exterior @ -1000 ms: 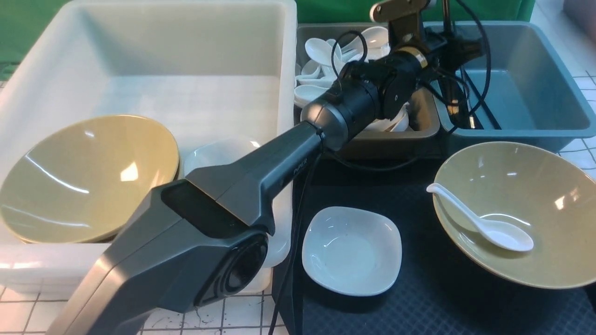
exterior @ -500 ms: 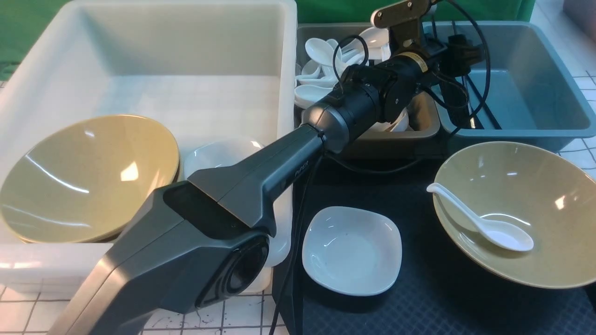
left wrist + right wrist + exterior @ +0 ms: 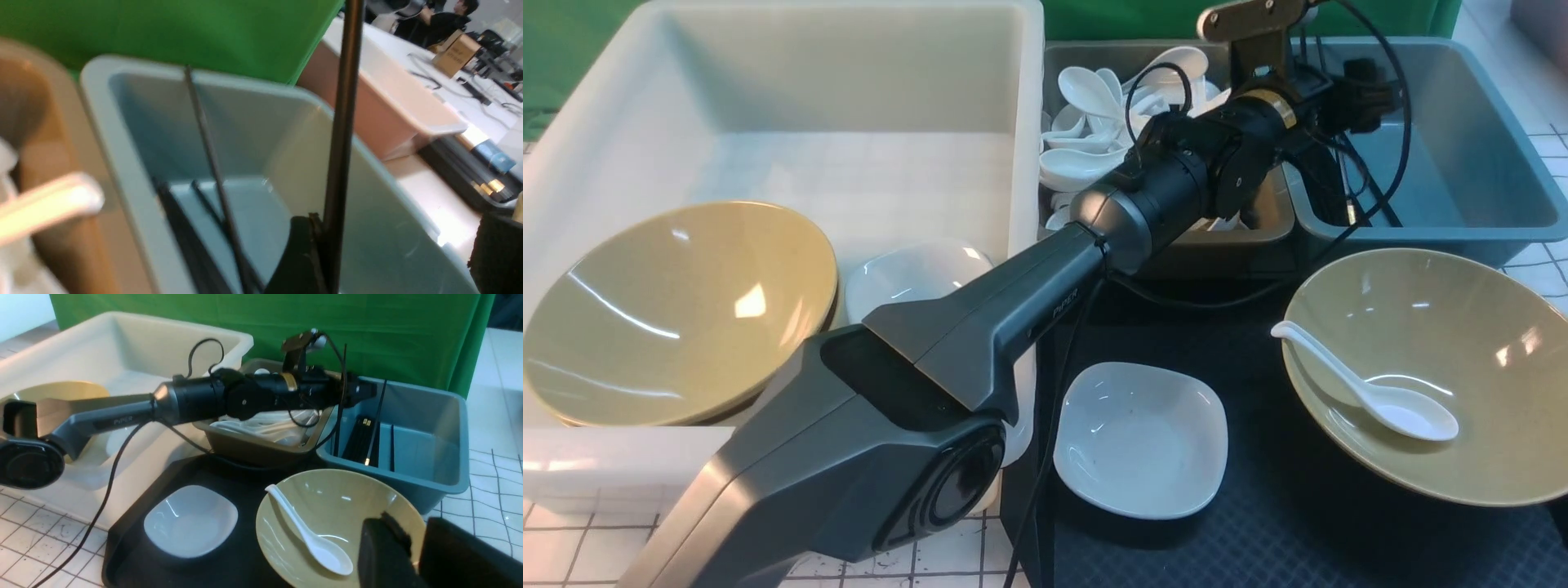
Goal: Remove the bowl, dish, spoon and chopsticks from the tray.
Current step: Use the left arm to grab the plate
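The left gripper (image 3: 398,253) hangs over the grey-blue bin (image 3: 1421,241) beyond the tray's (image 3: 1258,539) far right corner, jaws wide apart, gripping nothing. One of the chopsticks (image 3: 347,122) stands against a finger, its tip in the bin. Rising straight up should let it topple inside.

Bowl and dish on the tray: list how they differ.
The bowl is mustard-tan; the dish is white. The bowl is round and far wider; the dish is small and squarish. The bowl holds a spoon; the dish is empty. Both are glossy, upright on the tray.
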